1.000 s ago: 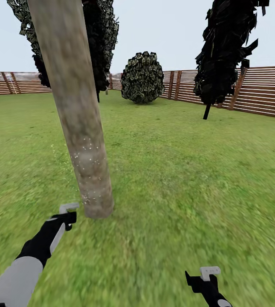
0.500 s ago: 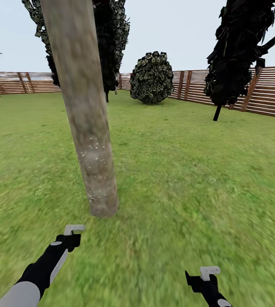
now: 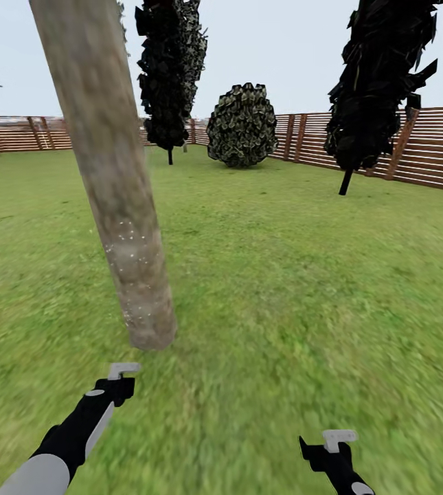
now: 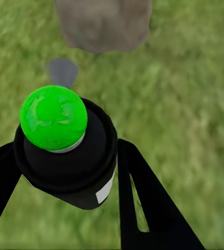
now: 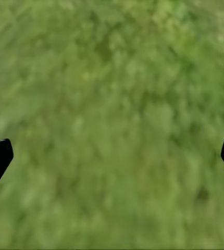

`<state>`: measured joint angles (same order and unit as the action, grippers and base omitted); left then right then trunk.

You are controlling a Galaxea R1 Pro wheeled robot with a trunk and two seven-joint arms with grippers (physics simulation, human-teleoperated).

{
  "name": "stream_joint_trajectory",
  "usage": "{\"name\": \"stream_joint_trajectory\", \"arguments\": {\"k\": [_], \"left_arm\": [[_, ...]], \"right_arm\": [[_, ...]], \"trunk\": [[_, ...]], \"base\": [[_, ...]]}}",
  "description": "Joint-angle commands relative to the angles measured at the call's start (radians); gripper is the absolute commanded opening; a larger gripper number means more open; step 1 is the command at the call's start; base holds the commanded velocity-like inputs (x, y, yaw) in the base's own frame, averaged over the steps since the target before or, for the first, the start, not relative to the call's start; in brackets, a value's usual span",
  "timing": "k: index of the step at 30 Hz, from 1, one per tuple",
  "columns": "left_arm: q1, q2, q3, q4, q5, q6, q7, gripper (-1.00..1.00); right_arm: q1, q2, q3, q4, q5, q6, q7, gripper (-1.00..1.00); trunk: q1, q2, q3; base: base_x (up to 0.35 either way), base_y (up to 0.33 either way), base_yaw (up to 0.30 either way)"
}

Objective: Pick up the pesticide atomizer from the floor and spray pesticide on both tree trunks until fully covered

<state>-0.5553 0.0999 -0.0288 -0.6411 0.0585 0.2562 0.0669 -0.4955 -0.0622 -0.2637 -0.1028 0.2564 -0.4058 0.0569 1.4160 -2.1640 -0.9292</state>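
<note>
A thick pale tan-grey tree trunk (image 3: 115,185) leans across the left of the head view and meets the grass just beyond my left gripper (image 3: 121,377). Tiny white pesticide specks (image 3: 130,253) dot its lower part. In the left wrist view, the pesticide atomizer (image 4: 65,151), a black body with a round green cap, sits between the black fingers (image 4: 143,192). My left gripper (image 4: 70,147) is shut on it, and the trunk base (image 4: 102,23) lies just ahead. My right gripper (image 3: 336,441) hangs low at the right, open (image 5: 114,151) over bare grass.
Green lawn spreads all around, ringed by a brown slatted fence (image 3: 427,148). A round bush (image 3: 242,127) stands at the back. Slim black-leaved trees rise behind the trunk (image 3: 169,69) and at the right (image 3: 379,82).
My left gripper has drawn back and lower from the trunk base since a second ago. The view has swung, so the trunk now shows further left; the right arm is unchanged.
</note>
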Motion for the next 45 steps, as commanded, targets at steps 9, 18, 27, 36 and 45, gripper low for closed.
{"name": "stream_joint_trajectory", "arguments": {"k": [9,18,27,36,45], "left_arm": [[0.000,0.001,0.001,0.000,0.000,0.000,0.006,-1.00],[0.000,0.001,0.001,0.000,0.006,0.001,0.009,-1.00],[0.000,0.001,0.003,0.000,0.005,0.002,0.010,-1.00],[0.000,0.003,0.006,0.000,0.004,0.002,0.010,-1.00],[0.000,0.003,0.006,0.000,0.007,0.002,0.010,-1.00]], "right_arm": [[0.000,0.002,0.001,0.000,0.002,-0.001,-0.006,1.00],[0.000,0.002,0.001,0.001,0.003,-0.001,-0.006,1.00],[0.000,0.002,0.001,0.001,0.003,-0.001,0.000,1.00],[0.000,0.002,0.001,0.002,0.003,-0.001,-0.002,1.00],[0.000,0.003,0.001,0.002,0.003,-0.001,-0.002,1.00]], "trunk": [[0.000,0.000,0.000],[0.000,0.000,0.000],[0.000,0.000,0.000],[0.000,0.000,0.000],[0.000,0.000,0.000]], "base": [[0.019,-0.274,0.054],[0.166,-0.249,0.261],[0.189,-0.235,0.152],[0.190,-0.234,0.038],[0.196,-0.177,0.269]]}}
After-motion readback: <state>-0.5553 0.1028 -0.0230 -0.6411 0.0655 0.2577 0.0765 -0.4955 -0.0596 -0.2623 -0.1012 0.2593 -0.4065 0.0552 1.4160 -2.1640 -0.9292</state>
